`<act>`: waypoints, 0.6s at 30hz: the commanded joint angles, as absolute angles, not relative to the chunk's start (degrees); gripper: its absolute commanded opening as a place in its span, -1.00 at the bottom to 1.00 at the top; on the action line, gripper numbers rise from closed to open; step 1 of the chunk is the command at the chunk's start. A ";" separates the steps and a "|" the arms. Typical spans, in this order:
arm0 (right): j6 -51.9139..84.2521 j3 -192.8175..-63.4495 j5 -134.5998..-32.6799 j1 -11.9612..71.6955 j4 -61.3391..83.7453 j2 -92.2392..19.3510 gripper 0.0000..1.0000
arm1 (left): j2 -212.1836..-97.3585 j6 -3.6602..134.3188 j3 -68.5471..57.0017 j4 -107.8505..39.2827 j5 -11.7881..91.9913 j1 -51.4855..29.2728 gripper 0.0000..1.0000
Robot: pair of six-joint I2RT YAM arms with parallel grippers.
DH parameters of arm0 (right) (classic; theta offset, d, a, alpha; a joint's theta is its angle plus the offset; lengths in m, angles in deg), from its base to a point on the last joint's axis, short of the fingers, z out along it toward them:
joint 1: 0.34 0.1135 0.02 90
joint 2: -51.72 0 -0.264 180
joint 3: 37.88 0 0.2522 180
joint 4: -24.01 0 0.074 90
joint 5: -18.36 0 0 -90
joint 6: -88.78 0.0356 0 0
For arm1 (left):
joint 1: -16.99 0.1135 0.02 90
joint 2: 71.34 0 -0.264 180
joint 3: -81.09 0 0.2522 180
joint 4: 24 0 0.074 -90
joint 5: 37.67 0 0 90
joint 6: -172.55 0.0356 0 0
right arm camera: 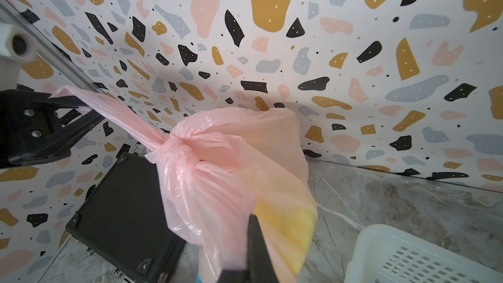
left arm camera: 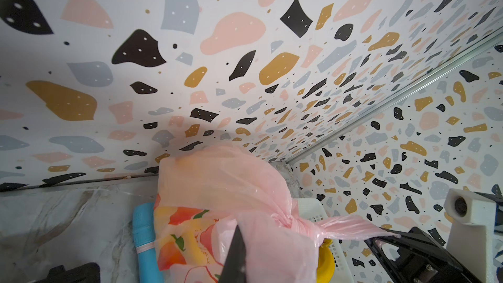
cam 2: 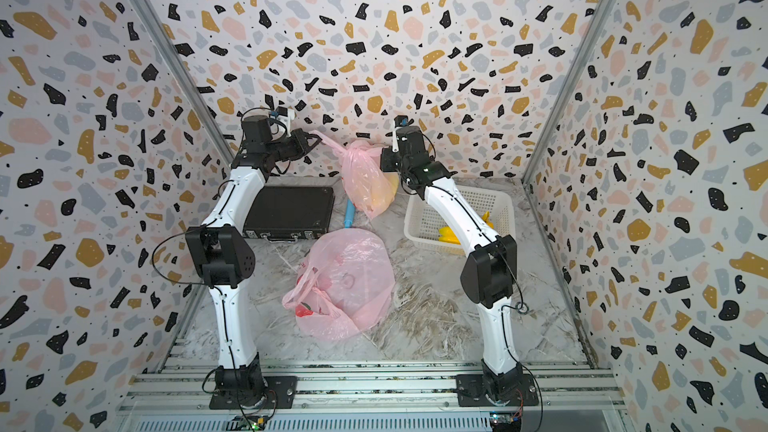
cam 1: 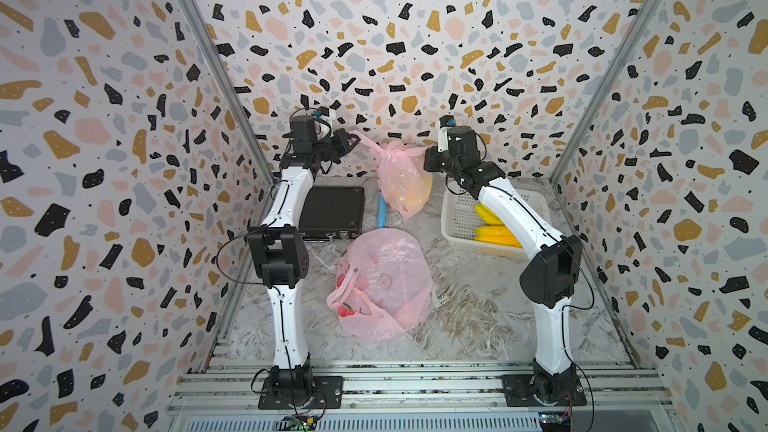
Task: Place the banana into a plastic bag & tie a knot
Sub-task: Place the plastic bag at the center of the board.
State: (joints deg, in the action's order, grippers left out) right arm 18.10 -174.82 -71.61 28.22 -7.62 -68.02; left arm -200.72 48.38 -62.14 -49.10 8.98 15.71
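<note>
pink plastic bag [cam 1: 400, 170], yellow banana [right arm camera: 287, 228], white basket [cam 1: 457, 218], black case [cam 1: 332, 209], terrazzo-speckled walls [cam 1: 415, 35].

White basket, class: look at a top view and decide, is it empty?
No, yellow bananas lie inside the white basket, partly hidden behind the right arm.

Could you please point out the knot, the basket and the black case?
knot [right arm camera: 183, 146], right wrist view, bunched centre.
basket [cam 1: 453, 209], a top view, left wall.
black case [cam 1: 332, 211], a top view, lid centre.
</note>
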 commanded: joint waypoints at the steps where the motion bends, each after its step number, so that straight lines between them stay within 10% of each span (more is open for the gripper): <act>1: 19.26 -171.90 -72.86 26.88 -6.63 -66.35 -1.00 | -201.77 49.04 -61.40 -45.07 9.30 15.26 -1.00; 6: 19.65 -167.36 -74.10 25.33 -5.46 -69.62 -1.00 | -201.93 50.51 -54.11 -44.13 10.42 14.44 -1.00; 8: 19.71 -168.94 -77.21 24.68 -7.72 -70.74 -1.00 | -200.39 49.81 -50.74 -43.25 9.45 14.44 -0.50; 14: 18.18 -172.23 -81.03 24.48 -14.80 -67.26 -0.08 | -184.29 52.34 -35.15 -45.17 16.94 14.53 0.56; 18: 17.75 -169.15 -81.66 24.45 -18.87 -61.21 0.34 | -170.49 54.62 -23.22 -48.61 25.19 14.62 0.88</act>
State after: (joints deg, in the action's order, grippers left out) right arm 18.25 -168.37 -79.85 24.13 -15.00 -70.14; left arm -182.17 51.50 -26.49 -49.99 18.75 14.47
